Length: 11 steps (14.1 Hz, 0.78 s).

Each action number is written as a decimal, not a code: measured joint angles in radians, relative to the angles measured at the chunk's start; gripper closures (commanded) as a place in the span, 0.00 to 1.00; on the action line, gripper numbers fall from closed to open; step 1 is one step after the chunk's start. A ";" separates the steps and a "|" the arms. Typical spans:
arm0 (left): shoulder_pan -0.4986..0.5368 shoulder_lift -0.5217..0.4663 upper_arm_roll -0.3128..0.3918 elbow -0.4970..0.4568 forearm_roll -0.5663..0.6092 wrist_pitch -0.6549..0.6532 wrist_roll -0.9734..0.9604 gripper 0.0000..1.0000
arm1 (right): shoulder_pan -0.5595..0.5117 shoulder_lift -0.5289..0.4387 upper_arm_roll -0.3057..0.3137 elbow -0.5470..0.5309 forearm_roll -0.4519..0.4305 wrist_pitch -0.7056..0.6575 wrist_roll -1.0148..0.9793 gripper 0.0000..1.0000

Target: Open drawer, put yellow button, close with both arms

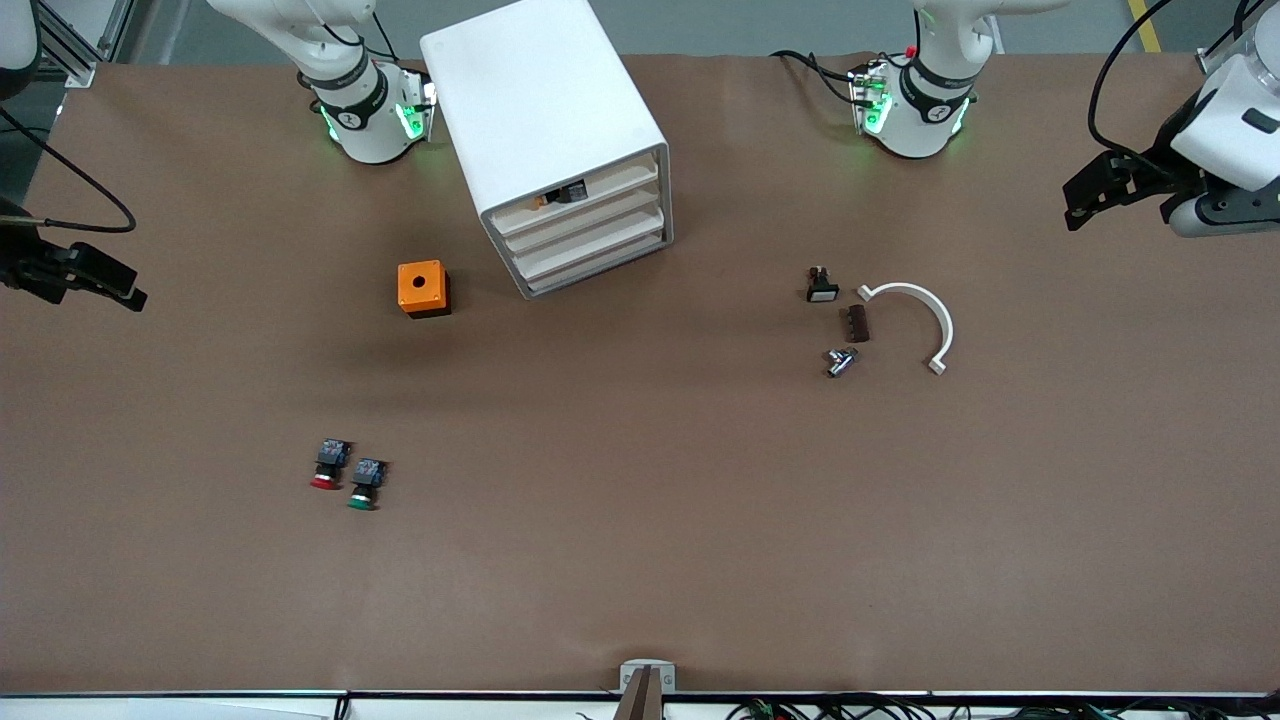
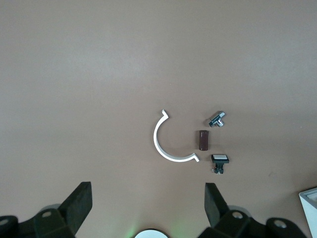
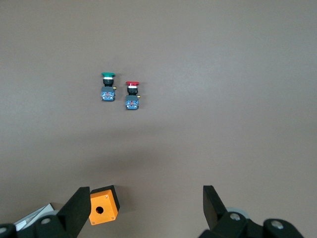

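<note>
Yellow button (image 1: 548, 198) lies in the cabinet's top drawer (image 1: 578, 195); left hand (image 1: 1100, 190) and right hand (image 1: 95, 275) hover released, empty, over the table's ends.

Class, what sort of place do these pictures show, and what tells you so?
Probably a robotics lab: two arms, left gripper and right gripper both open, wait over a brown-covered table laid with switches and a white drawer cabinet.

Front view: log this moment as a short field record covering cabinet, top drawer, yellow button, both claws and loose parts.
cabinet: white cabinet, near the robots' bases
top drawer: drawer looks pushed in
yellow button: yellow button lies in the top drawer
left claw: left claw open, empty, waiting over bare table
right claw: right claw open, empty, waiting near the orange box
loose parts: red button, green button, white curved piece
</note>
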 measured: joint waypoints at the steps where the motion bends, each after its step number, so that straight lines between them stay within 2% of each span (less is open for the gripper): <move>1: 0.000 0.004 0.000 0.003 0.000 0.000 0.000 0.00 | 0.000 0.000 0.000 0.000 0.000 0.000 0.000 0.00; 11: 0.003 0.010 0.003 0.011 -0.021 -0.003 0.000 0.00 | 0.002 0.000 0.005 0.000 0.000 0.000 0.000 0.00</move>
